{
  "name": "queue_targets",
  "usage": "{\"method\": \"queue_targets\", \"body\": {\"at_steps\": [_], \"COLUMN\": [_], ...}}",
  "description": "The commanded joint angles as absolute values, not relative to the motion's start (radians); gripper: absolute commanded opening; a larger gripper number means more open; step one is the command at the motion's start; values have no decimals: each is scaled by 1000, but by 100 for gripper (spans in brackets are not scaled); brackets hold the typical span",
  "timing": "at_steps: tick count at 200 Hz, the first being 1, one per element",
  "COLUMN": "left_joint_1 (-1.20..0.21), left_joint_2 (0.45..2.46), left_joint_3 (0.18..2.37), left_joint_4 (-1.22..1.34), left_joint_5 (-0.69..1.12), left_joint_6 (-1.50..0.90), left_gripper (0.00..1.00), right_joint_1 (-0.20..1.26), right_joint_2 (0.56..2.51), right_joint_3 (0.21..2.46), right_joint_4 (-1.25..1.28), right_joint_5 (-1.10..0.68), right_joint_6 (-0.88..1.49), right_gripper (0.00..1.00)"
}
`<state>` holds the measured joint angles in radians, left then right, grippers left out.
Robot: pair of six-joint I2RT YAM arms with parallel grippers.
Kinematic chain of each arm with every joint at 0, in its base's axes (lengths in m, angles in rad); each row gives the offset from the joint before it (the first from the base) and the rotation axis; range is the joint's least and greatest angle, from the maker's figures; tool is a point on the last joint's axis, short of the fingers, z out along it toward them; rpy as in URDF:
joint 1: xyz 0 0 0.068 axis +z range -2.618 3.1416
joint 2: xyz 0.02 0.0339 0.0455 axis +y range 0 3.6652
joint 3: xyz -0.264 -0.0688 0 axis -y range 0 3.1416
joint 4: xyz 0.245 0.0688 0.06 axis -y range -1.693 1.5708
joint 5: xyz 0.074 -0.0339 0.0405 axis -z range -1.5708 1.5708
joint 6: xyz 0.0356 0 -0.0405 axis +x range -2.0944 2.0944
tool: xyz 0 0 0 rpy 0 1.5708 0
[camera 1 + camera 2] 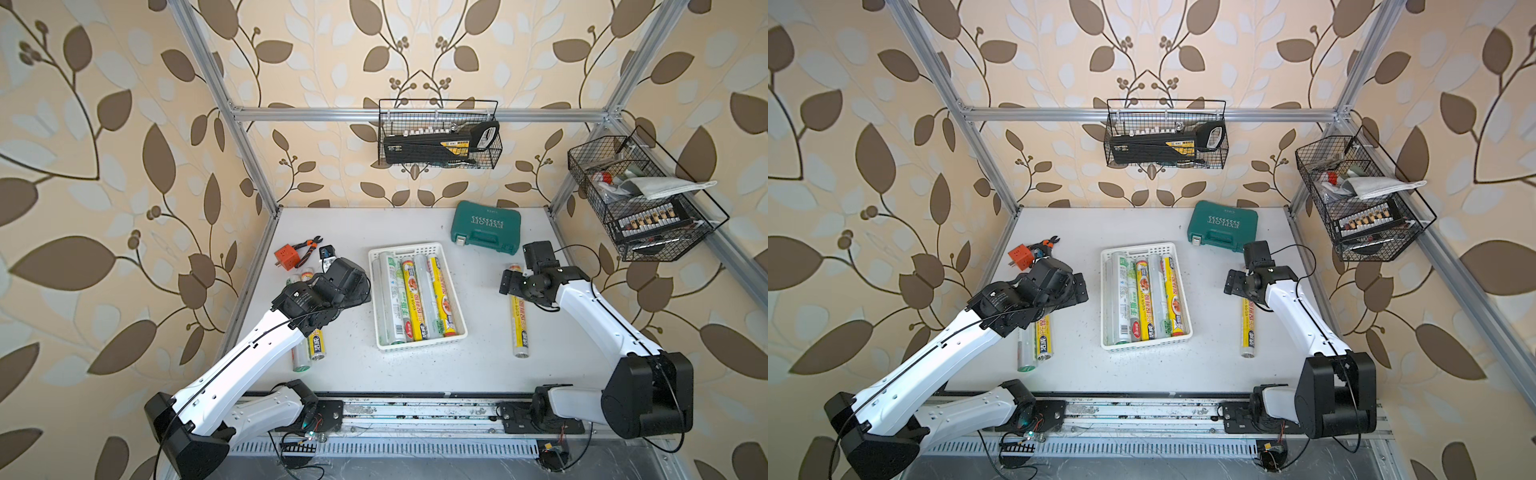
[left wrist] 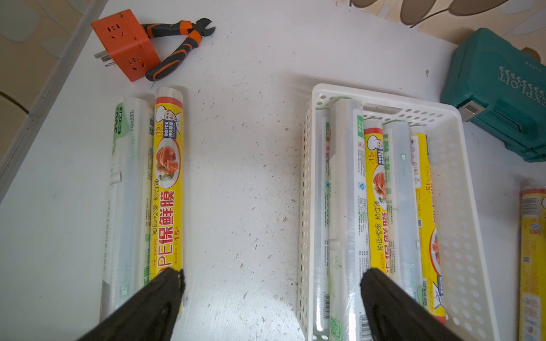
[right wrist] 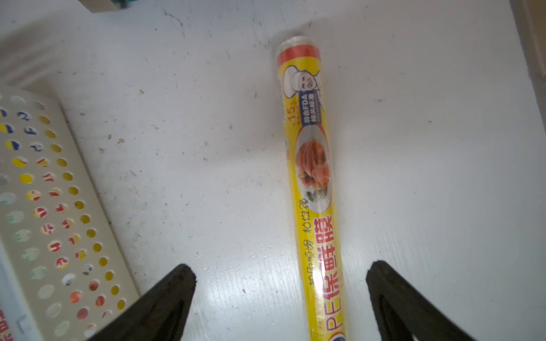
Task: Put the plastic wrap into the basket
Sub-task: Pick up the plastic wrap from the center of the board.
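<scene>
Overlapping two plastic wrap rolls [image 1: 316,349], left arm [image 1: 249,353]; left end effector [image 2: 271,274] and right end effector [image 3: 280,267] spread, empty.

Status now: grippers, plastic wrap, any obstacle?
Left gripper open, empty. Right gripper open above yellow roll. Basket part filled; clear roll and second yellow roll outside, left side. Path clear.

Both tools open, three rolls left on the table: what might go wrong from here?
1. The yellow plastic-wrap roll touches the silvery-clear roll; the left tool may drag both.
2. The lone yellow roll sits off-centre under the right tool and may roll away.
3. The shallow white slotted basket is nearly full; stacked rolls might spill.
</scene>
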<state>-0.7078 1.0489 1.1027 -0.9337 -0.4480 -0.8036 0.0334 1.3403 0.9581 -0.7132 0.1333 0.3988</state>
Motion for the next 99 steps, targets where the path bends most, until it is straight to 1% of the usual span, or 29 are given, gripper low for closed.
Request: {"method": "queue_targets", "body": {"at_steps": [1,32,57,99], "left_joint_1": [-706,-701,-700,-699], "left_joint_2": [1035,1034,1033,1022], "left_joint_3": [1089,1076,1073,1074], "left_joint_4": [-942,-936,-939,-926], "left_joint_5": [-483,-480,-480,-476], "left_joint_6": [-782,-779,-773,-768], "left_gripper": [99,99,99,99], "right_joint_1": [-2,-32,-35,-36], "right_joint_2": [1394,1458,1515,1553], "right_joint_3": [921,912,915,919], "right_joint_4": [-714,-689,-686,-672], "right_joint_5": [112,72,46,16], "right_joint_6": [377,364,356,349], "right_gripper": [94,92,89,85]}}
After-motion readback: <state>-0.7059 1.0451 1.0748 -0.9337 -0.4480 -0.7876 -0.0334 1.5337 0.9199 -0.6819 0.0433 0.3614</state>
